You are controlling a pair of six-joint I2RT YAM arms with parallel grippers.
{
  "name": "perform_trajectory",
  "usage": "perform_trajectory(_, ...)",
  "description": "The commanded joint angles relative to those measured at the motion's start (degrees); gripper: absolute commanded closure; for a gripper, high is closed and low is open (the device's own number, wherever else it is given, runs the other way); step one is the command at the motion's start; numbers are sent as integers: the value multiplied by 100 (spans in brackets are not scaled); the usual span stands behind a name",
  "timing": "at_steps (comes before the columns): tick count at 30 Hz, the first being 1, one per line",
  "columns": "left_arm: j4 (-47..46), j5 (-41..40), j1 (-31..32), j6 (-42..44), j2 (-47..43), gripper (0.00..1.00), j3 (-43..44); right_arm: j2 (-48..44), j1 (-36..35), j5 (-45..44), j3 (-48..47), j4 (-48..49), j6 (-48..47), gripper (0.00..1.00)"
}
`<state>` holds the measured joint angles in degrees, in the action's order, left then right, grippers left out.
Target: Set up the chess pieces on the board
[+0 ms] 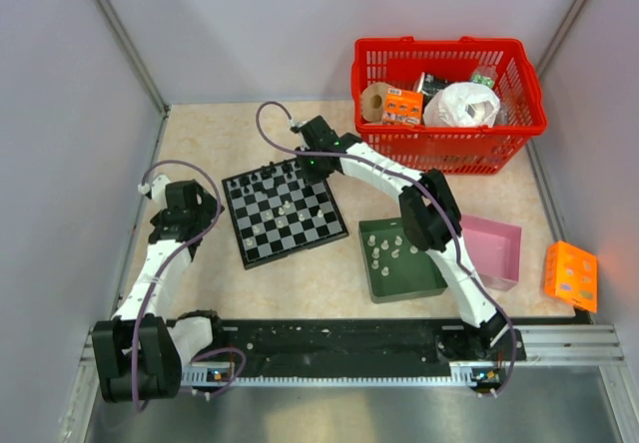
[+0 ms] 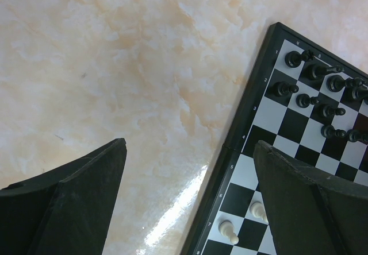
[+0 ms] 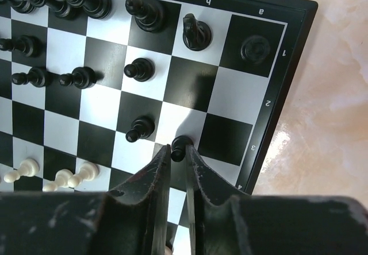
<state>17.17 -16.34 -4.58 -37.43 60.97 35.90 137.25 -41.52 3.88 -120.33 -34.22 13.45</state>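
L arm (image 1: 158, 268) bent, fingers (image 2: 75, 200) wide apart, R arm (image 1: 394, 179) reaching fwd, fingers (image 3: 150, 189) pinched

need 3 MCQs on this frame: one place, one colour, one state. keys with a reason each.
1. The dark green tray sits:
A) between the chessboard and the pink box
B) left of the chessboard
C) on the chessboard

2. The pawn between the fingers of the right claw is:
A) white
B) black
C) red

3. The left claw is:
A) shut on a pawn
B) shut, empty
C) open, empty

1 A: top view shows it flanked by both.
2 B: right wrist view shows a dark pawn at the fingertips.
3 C: its fingers stand wide apart over bare table.
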Motion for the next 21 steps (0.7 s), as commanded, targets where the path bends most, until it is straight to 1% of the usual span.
perform_trajectory(1,-117,-36,-25,-27,-112,3,137,-85,-50,-107,-289,-6,-53,87)
perform_trajectory(2,-117,-36,-25,-19,-112,3,137,-58,-49,-124,-332,-23,-71,90)
perform_trajectory(5,-108,-54,-25,-1,-120,3,128,-14,-23,-308,-447,-32,-88,94)
perform_trajectory(13,-117,-54,-25,-10,-103,3,145,267,214,-362,-1035,-32,43,94)
perform_trajectory(21,-109,-45,-25,-10,-85,3,154,504,320,-502,-1141,-59,87,94)
